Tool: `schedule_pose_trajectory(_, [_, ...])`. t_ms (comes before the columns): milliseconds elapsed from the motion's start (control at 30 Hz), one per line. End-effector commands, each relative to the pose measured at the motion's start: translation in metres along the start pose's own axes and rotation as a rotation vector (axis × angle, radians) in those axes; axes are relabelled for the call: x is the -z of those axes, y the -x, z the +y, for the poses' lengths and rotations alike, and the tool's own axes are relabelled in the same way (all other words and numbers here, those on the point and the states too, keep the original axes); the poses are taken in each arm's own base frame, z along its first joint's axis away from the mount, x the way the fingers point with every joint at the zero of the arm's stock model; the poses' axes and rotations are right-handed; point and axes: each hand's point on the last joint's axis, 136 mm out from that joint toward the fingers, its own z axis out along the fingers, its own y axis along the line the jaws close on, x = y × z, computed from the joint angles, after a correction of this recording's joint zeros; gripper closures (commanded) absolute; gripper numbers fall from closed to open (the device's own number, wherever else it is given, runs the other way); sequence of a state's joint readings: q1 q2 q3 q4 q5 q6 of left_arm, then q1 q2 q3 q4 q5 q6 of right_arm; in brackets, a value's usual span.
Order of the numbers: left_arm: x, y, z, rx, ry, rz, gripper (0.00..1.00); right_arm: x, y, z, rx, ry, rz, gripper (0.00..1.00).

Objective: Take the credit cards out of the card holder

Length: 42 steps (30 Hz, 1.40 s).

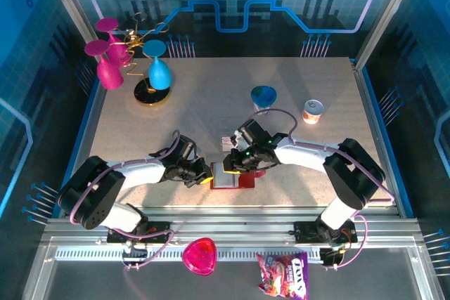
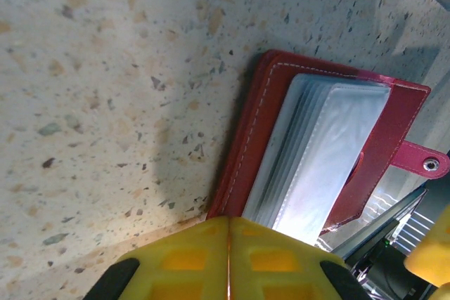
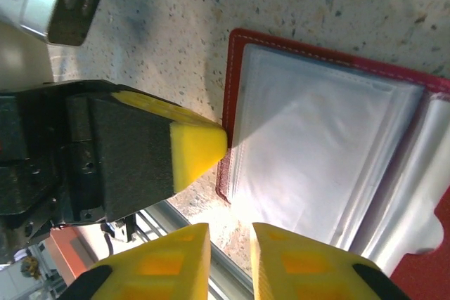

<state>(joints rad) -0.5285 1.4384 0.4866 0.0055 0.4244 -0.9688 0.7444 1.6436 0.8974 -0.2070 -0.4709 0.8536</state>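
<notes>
The card holder lies open and flat on the speckled surface, close to its near edge and between the two arms. Its red cover is underneath and a fan of greyish clear pockets faces up. The snap tab hangs free at one side. Glare on the sleeves hides whether any credit cards sit inside.

The left tool is clenched, pads together. Its yellow fingertip touches the stitched edge of the cover near a corner. Whether it nips the cover or merely pins it cannot be told.

The right tool has its fingers a narrow slit apart with nothing between them. It is poised just beside the edge of the pocket stack.

Step in hand, as judged: the holder is being steadied and the approach lined up, with extraction not yet begun.

The next move calls for the right tool to reach a sleeve mouth, catch a card's thin edge rather than the slick plastic, and draw it out along the pocket. Meanwhile the left tool keeps the cover down.
</notes>
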Motion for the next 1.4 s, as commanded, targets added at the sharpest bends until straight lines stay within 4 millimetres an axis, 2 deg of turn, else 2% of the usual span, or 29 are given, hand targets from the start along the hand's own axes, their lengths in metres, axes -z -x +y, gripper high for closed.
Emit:
schedule_pose_trajectory(0, [-0.002, -0.004, 0.002, -0.013, 0.018, 0.019, 0.92, -0.009, -0.006, -0.001, -0.009, 0.004, 0.029, 0.75])
schedule_pose_trajectory(167, [-0.003, -0.006, 0.007, -0.007, 0.036, 0.028, 0.92, -0.016, -0.007, -0.006, -0.022, -0.010, 0.040, 0.68])
schedule_pose_trajectory(567, [-0.003, -0.006, 0.010, -0.007, 0.052, 0.027, 0.92, -0.027, -0.008, -0.014, -0.036, -0.019, 0.063, 0.63])
schedule_pose_trajectory(900, [-0.002, -0.006, 0.011, -0.012, 0.061, 0.030, 0.91, -0.026, -0.013, -0.028, -0.047, -0.084, 0.072, 0.60])
schedule_pose_trajectory(1267, [-0.003, -0.006, 0.013, -0.016, 0.077, 0.034, 0.91, -0.019, -0.008, -0.025, -0.046, -0.070, 0.040, 0.59])
schedule_pose_trajectory(1300, [-0.002, -0.006, 0.013, -0.015, 0.078, 0.035, 0.91, -0.020, -0.013, -0.032, -0.058, -0.080, 0.050, 0.59])
schedule_pose_trajectory(1367, [-0.002, -0.006, 0.013, -0.016, 0.078, 0.034, 0.91, -0.020, -0.014, -0.033, -0.056, -0.073, 0.049, 0.59])
